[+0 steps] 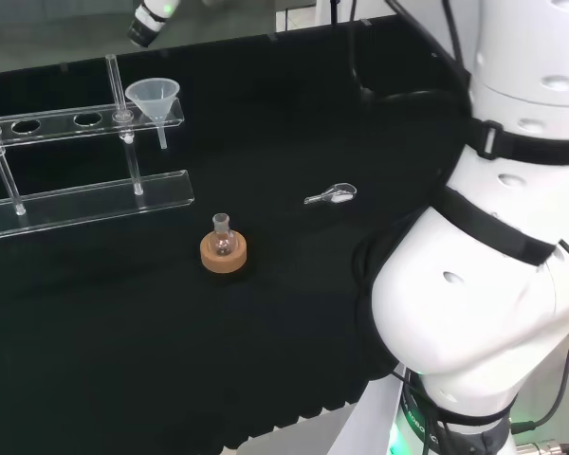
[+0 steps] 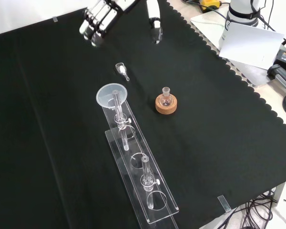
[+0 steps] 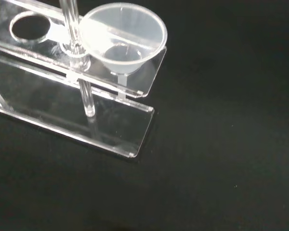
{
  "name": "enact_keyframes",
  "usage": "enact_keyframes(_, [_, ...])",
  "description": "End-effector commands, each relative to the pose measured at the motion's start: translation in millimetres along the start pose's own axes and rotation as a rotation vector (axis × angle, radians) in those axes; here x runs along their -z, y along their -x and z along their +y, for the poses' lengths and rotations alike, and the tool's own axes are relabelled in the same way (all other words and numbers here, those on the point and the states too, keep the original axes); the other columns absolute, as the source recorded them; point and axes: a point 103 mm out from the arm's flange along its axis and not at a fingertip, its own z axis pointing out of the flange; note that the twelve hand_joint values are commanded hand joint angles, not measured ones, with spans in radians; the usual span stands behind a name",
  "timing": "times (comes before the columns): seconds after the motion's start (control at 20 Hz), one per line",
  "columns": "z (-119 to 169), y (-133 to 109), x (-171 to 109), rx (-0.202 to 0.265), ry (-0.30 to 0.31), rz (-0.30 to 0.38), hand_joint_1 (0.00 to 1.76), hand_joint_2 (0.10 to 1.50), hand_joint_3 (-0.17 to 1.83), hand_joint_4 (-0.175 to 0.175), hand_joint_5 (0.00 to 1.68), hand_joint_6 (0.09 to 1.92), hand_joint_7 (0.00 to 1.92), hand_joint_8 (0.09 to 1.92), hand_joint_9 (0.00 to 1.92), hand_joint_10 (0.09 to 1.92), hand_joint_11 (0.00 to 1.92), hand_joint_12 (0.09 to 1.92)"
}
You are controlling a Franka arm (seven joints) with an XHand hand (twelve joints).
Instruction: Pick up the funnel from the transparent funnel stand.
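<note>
A: Item one, the funnel (image 2: 112, 95). Where is it, and why there?

B: Seated in the end hole of the transparent funnel stand (image 2: 157, 202), the end toward the hand in the front view. The cone rests on the upper shelf and the stem hangs through toward the base plate. The wrist view shows the same: the cone's rim stands above the shelf, the stem drops below it. The rim is the part open to a grasp from above.

A: Item two, the hand (image 2: 101, 16).

B: At the top of the front view, above the cloth and well apart from the funnel. Fingers spread and nearly straight, thumb held off to one side; it has hold of nothing. My reading is that it is opened ready for the approach.

A: Item three, surroundings.

B: A small clear scoop (image 2: 121, 69) lies on the cloth between hand and funnel in the front view. A small round flask (image 2: 166, 98) sits on a cork ring (image 2: 166, 105), off to the right of the funnel there, apart from the stand.

A: Obstructions?

B: One upright post (image 3: 76, 48) of the stand rises just beside the funnel's rim. Fingers closing round the cone would probably have to clear it. The scoop lies low and should not matter to a descent from above.
</note>
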Motion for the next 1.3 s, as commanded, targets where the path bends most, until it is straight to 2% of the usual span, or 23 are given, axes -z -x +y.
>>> enact_keyframes(0.05, [24, -23, -14, 0.028, -0.129, -0.046, 0.55, 0.61, 0.03, 0.034, 0.00, 0.09, 0.00, 0.09, 0.00, 0.09, 0.00, 0.90])
enact_keyframes(0.2, [30, -26, -23, 0.036, -0.158, -0.045, 0.55, 0.61, 0.03, 0.032, 0.00, 0.09, 0.00, 0.09, 0.00, 0.09, 0.00, 0.90])
enact_keyframes(0.3, [34, -24, -27, 0.038, -0.190, -0.016, 0.56, 0.61, 0.03, 0.031, 0.00, 0.09, 0.00, 0.09, 0.00, 0.09, 0.00, 0.90])
enact_keyframes(0.4, [38, -23, -29, 0.036, -0.196, -0.008, 0.56, 0.61, 0.03, 0.030, 0.00, 0.09, 0.00, 0.09, 0.00, 0.09, 0.00, 0.90])
enact_keyframes(0.75, [49, -28, -39, 0.029, -0.162, -0.008, 0.57, 0.61, 0.03, 0.026, 0.00, 0.09, 0.00, 0.09, 0.00, 0.09, 0.00, 0.90])
enact_keyframes(1.3, [80, -25, -61, -0.032, -0.144, -0.016, 0.58, 0.62, 0.03, 0.021, 0.00, 0.09, 0.00, 0.09, 0.00, 0.09, 0.00, 0.86])
